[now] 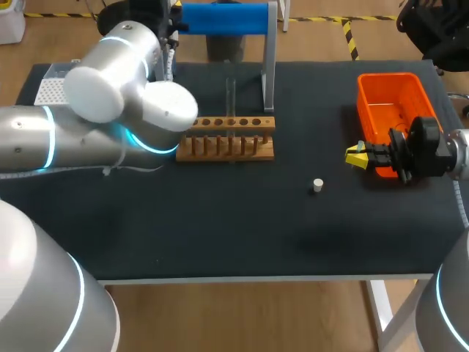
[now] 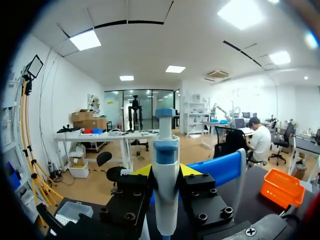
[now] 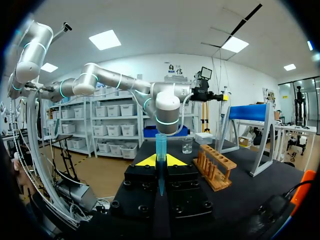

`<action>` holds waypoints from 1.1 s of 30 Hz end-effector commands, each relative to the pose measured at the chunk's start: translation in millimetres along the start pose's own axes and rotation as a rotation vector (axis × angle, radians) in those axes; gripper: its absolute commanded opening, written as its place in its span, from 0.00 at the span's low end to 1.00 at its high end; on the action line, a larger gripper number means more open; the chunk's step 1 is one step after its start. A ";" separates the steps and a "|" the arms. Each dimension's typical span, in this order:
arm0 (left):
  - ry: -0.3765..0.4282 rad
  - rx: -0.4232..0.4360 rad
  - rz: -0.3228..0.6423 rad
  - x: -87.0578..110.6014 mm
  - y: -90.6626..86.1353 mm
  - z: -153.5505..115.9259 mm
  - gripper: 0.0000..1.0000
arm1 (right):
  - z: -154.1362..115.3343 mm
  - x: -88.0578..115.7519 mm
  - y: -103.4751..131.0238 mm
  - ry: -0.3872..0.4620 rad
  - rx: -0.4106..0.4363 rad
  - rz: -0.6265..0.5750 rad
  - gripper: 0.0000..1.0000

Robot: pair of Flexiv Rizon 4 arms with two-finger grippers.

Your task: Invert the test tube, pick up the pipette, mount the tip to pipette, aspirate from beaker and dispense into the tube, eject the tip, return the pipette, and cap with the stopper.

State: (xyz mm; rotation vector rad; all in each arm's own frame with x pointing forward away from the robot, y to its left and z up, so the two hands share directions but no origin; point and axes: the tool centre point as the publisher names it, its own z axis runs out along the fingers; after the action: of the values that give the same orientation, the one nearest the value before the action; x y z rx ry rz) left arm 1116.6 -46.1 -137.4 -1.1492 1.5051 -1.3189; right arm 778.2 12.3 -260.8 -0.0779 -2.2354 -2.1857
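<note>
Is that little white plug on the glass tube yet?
Off. The stopper sits alone on the table, well apart from the test tube standing upright in the wooden rack.

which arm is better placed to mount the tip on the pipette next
Right, likely. The right gripper is shut on the blue tip, so it can bring the tip across. The left gripper is shut on the pipette and need only hold it steady.
</note>
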 end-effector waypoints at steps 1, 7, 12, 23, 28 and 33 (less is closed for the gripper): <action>0.191 -0.029 -0.001 -6.3 -7.8 -34.9 0.00 | 0.9 1.1 0.0 -0.005 0.001 -0.001 0.00; 0.290 -0.006 0.009 -3.1 -14.5 -59.1 0.00 | 0.9 1.1 0.0 -0.005 0.001 -0.001 0.00; 0.477 0.022 0.000 0.2 -22.1 -79.8 0.00 | 0.9 1.1 0.0 -0.005 0.001 -0.001 0.00; 0.720 0.021 0.040 8.2 -27.4 -88.6 0.00 | 0.9 1.1 0.0 -0.005 0.001 -0.001 0.00; 0.720 0.021 0.040 8.2 -27.4 -88.6 0.00 | 0.9 1.1 0.0 -0.005 0.001 -0.001 0.00; 0.720 0.021 0.040 8.2 -27.4 -88.6 0.00 | 0.9 1.1 0.0 -0.005 0.001 -0.001 0.00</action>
State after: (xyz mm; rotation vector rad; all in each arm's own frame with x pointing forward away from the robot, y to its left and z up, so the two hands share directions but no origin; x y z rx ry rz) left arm 1032.7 -37.3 -97.5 -0.8808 1.7764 -1.5880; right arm 778.2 12.3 -260.8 -0.0779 -2.2354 -2.1856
